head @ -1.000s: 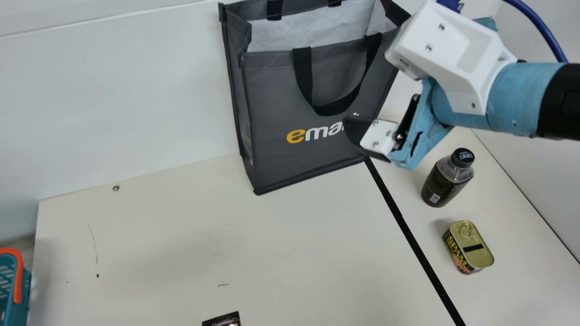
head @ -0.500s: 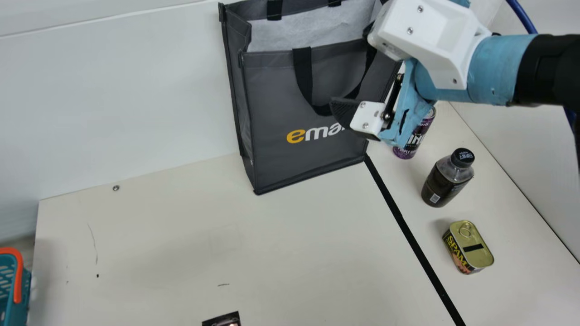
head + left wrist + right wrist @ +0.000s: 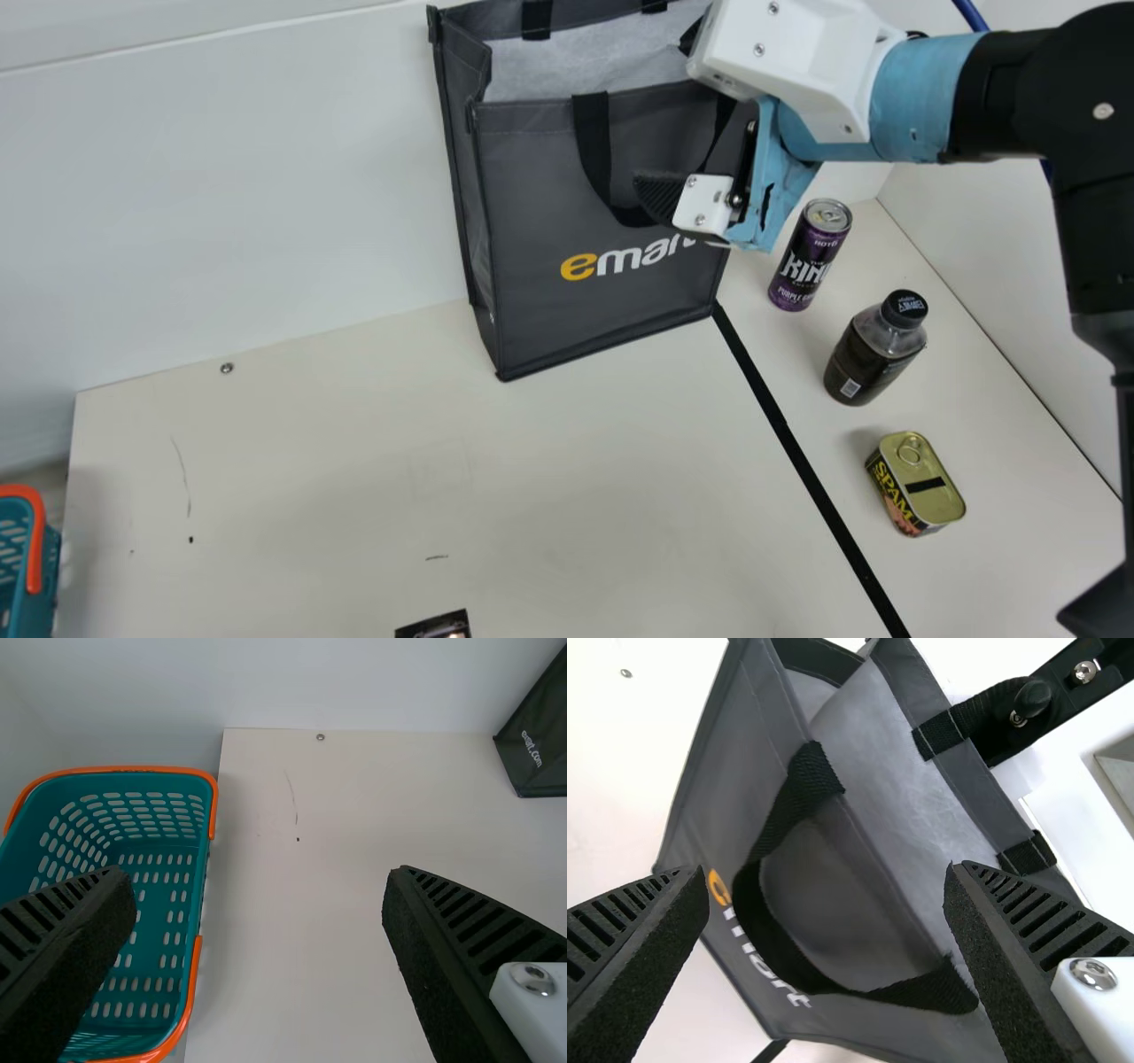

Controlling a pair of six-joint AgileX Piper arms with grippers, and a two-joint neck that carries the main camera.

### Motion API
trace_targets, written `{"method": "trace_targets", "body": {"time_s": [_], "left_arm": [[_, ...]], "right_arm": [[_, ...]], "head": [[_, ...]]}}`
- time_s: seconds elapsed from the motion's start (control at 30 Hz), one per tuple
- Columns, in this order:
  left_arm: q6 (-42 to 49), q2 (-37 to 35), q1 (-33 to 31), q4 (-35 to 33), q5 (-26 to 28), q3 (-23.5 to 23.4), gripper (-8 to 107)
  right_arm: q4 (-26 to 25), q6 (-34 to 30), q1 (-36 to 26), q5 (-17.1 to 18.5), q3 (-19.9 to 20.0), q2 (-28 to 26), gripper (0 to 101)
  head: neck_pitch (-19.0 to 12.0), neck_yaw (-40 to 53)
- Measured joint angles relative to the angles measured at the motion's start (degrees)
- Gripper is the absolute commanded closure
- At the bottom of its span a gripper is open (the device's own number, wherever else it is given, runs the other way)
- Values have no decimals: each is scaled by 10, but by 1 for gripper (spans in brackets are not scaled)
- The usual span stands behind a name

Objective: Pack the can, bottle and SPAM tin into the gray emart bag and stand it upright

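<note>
Pincer [image 3: 826,870] gaping wide and empty, my right arm [image 3: 917,97] has swung left across the upright gray fabric emart bag [image 3: 554,195], uncovering the purple cylindrical can [image 3: 802,266] near the far right corner of the tabletop [image 3: 354,478]. The dark, black-capped bottle [image 3: 868,356] and gold-lidded rectangular SPAM tin [image 3: 930,496] line the right edge; all three need packing.
</note>
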Motion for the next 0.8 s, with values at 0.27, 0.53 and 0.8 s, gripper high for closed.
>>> {"method": "trace_targets", "body": {"time_s": [0.27,0.53,0.8], "left_arm": [[0,0,0,0,0,0,9],[0,0,0,0,0,0,9],[0,0,0,0,0,0,9]], "right_arm": [[0,-30,-1,0,-28,42,6],[11,-49,3,-1,-50,80,6],[13,-60,19,0,-63,110,6]], "head": [[0,1],[0,0],[0,0]]}}
